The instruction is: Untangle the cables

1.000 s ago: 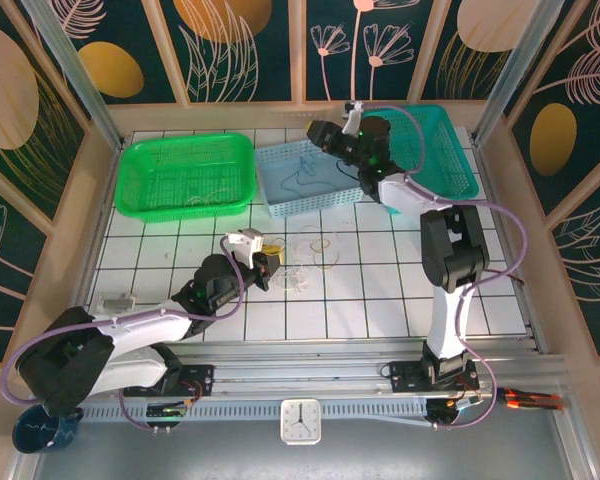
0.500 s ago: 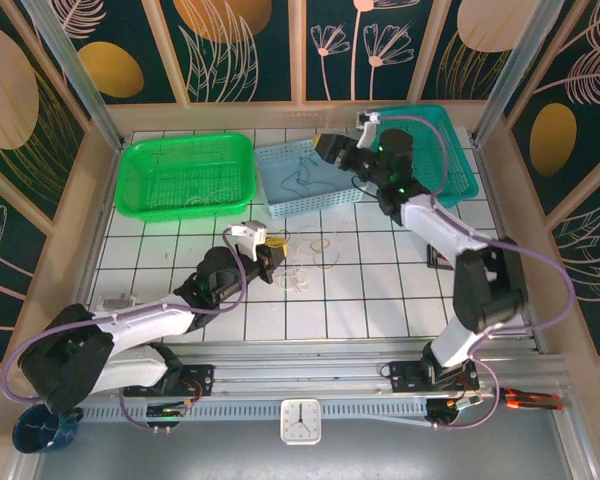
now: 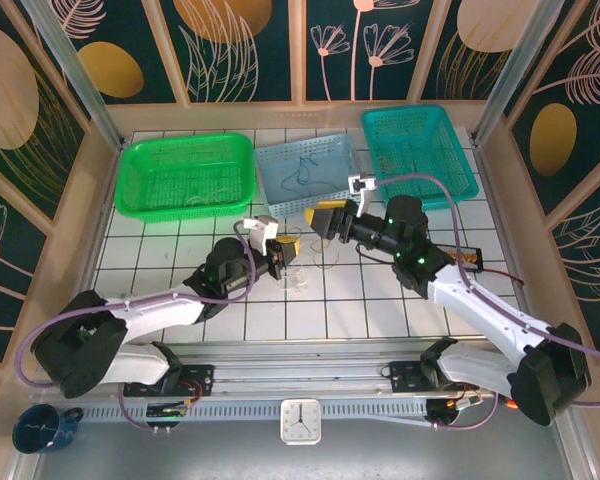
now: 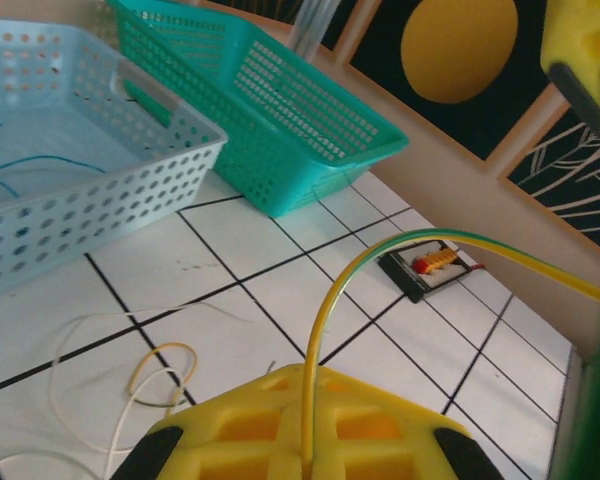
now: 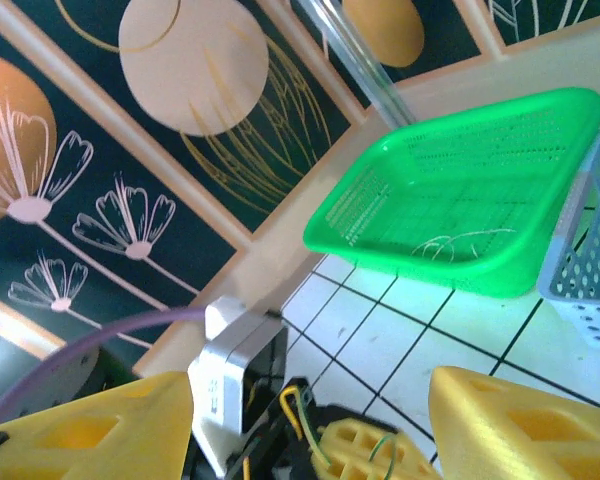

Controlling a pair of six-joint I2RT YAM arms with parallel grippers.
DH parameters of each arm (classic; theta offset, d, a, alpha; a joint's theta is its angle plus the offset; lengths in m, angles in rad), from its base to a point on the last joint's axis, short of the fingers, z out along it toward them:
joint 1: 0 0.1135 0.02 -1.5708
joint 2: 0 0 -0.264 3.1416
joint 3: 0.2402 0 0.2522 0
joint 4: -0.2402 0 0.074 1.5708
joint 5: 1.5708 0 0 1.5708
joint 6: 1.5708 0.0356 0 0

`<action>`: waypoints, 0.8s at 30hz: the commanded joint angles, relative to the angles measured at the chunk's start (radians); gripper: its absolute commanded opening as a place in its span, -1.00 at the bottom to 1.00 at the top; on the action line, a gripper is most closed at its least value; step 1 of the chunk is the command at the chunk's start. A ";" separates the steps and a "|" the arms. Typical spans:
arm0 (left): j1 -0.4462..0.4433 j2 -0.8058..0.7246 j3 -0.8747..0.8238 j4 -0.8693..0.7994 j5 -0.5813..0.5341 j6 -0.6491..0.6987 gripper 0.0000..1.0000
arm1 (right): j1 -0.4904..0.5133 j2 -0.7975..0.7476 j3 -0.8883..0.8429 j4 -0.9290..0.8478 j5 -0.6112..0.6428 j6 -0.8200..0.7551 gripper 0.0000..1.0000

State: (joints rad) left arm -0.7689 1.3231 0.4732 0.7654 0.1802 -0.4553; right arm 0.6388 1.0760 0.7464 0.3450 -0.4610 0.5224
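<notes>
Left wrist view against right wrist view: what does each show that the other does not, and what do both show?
Left wrist view, unlike the right wrist view: the teal basket, loose white and tan wires, a small black tray by the wall. Right wrist view, unlike the left: the green basket with whitish wires inside, the flower-painted wall. Both: the light blue basket, the white tiles, the yellow-green wire pinched in the shut left fingers.
</notes>
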 commanded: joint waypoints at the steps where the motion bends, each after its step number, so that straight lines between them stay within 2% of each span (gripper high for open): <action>1: -0.001 0.017 0.036 0.045 0.068 -0.023 -1.00 | 0.018 -0.030 -0.024 -0.038 0.011 -0.051 0.25; 10: -0.001 0.043 0.065 0.032 0.105 -0.025 -1.00 | 0.046 0.023 -0.006 -0.053 0.006 -0.088 0.17; 24: -0.002 0.044 0.071 0.015 0.128 -0.022 -1.00 | 0.053 0.105 0.030 -0.017 -0.043 -0.084 -0.08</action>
State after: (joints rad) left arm -0.7689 1.3579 0.5186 0.7647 0.2829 -0.4698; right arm 0.6827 1.1706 0.7338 0.2943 -0.4786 0.4496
